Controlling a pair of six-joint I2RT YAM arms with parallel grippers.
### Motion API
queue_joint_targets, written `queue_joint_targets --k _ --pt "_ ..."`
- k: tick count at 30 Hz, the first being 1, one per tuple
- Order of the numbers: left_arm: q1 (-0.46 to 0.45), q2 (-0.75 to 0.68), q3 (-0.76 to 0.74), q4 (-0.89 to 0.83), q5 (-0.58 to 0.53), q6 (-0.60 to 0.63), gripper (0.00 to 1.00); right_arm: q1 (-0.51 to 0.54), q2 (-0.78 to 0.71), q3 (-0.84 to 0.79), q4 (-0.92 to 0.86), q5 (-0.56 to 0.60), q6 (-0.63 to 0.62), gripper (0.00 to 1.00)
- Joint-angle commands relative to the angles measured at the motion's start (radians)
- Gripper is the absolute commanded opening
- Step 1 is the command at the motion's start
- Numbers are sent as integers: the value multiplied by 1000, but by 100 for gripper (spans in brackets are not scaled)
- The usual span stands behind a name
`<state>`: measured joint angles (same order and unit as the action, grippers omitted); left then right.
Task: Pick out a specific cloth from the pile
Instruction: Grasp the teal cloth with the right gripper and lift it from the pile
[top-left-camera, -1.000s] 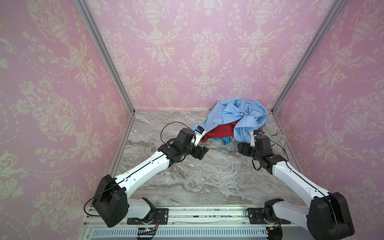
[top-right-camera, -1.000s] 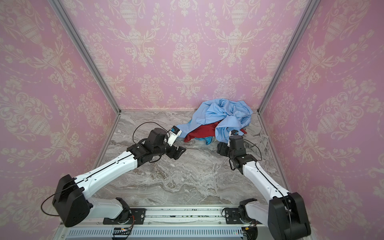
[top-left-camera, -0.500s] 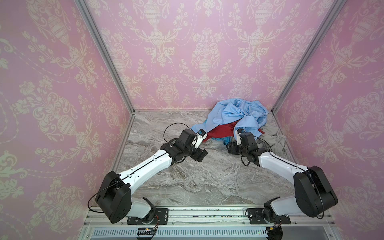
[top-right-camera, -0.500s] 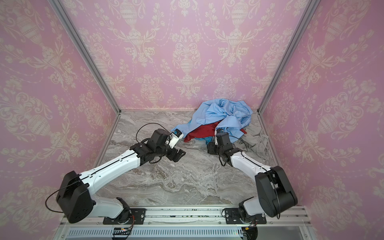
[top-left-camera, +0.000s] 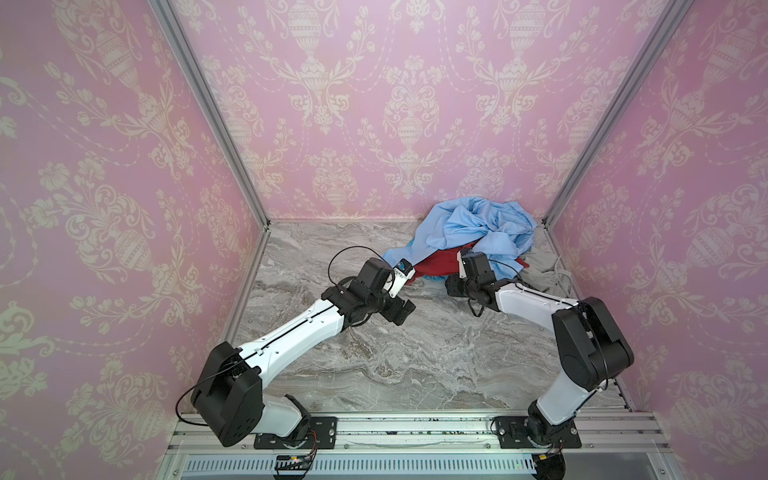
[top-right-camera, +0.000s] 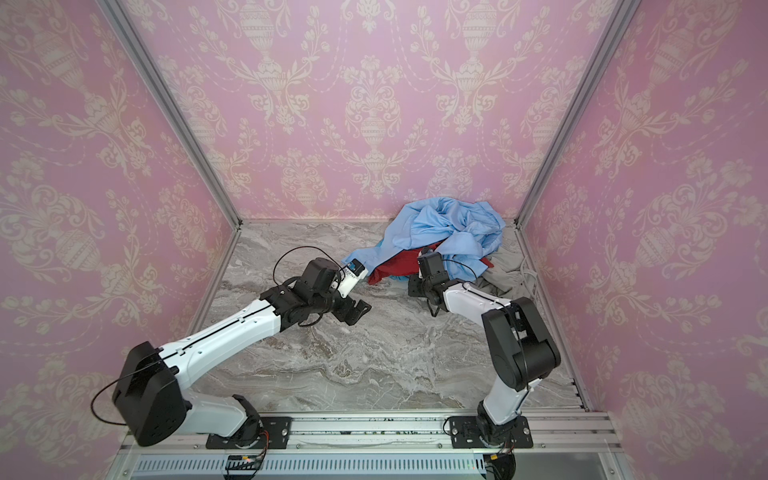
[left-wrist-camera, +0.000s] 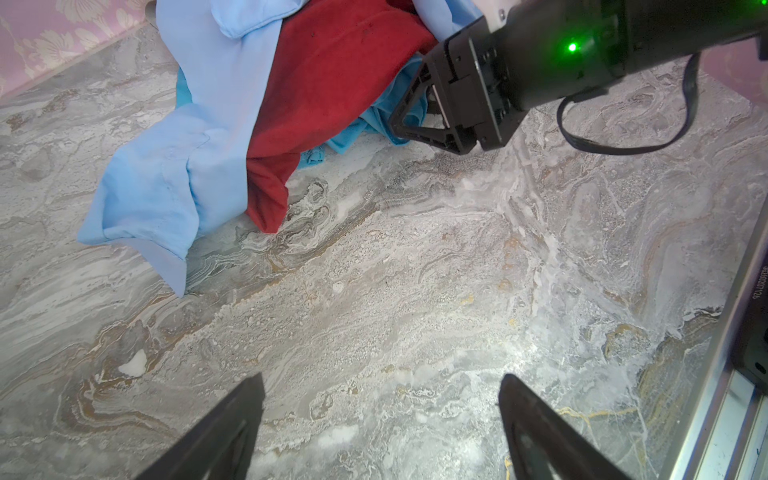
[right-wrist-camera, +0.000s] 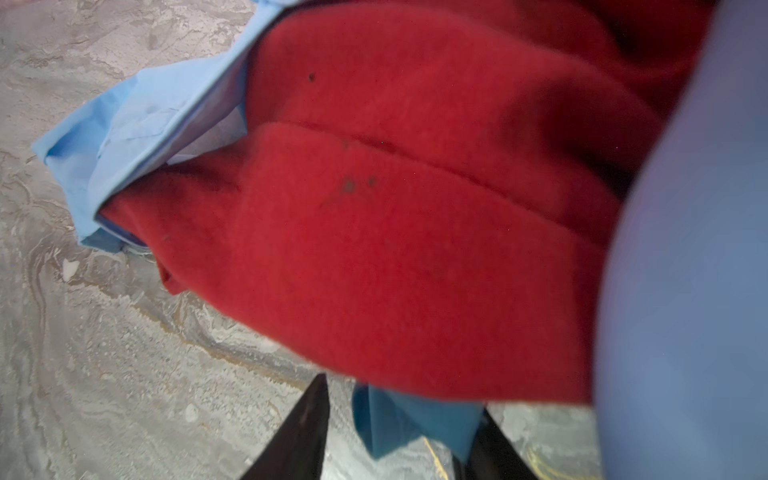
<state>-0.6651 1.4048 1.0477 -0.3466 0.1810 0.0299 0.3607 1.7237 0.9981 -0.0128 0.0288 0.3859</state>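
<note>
The pile sits in the far right corner, with a pale blue garment (top-left-camera: 478, 226) (top-right-camera: 444, 224) on top, a dark red cloth (top-left-camera: 436, 264) (right-wrist-camera: 395, 228) under it and a grey cloth (top-left-camera: 540, 270) beside it. The turquoise cloth (right-wrist-camera: 415, 419) (left-wrist-camera: 349, 133) pokes out from under the red one at the pile's front edge. My right gripper (right-wrist-camera: 403, 395) (top-left-camera: 451, 284) straddles that turquoise corner. Its jaws are partly narrowed, with a gap still showing beside one finger. My left gripper (left-wrist-camera: 382, 378) (top-left-camera: 405, 309) hovers wide open over bare marble, left of the pile.
A marble tabletop (top-left-camera: 395, 353) is boxed in by pink patterned walls on three sides. A pale blue sleeve (left-wrist-camera: 166, 178) trails out onto the marble toward my left gripper. A metal rail (top-left-camera: 395, 428) runs along the front edge.
My right gripper has swung left to the pile's front edge and its jaws have narrowed around the turquoise corner. The left arm has barely moved.
</note>
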Motion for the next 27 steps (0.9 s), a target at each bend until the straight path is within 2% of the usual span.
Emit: queue_joint_targets --k 1,5,8,11,19,27 --pt "4 7 -21 -5 -3 31 91 5 43 45 -22 58 -18 41" --pt "10 -2 -28 1 -9 36 91 6 84 71 -7 71 -15 27" --pt "25 -13 -33 16 9 19 91 6 82 80 -11 102 -23 9" --pt "47 -19 -37 37 43 -8 91 5 61 94 -32 120 -44 0" --pt "67 -17 -42 60 69 -36 91 5 -25 165 -132 139 -69 0" --pt "74 -9 -44 63 64 -39 91 5 -84 352 -249 159 -112 0"
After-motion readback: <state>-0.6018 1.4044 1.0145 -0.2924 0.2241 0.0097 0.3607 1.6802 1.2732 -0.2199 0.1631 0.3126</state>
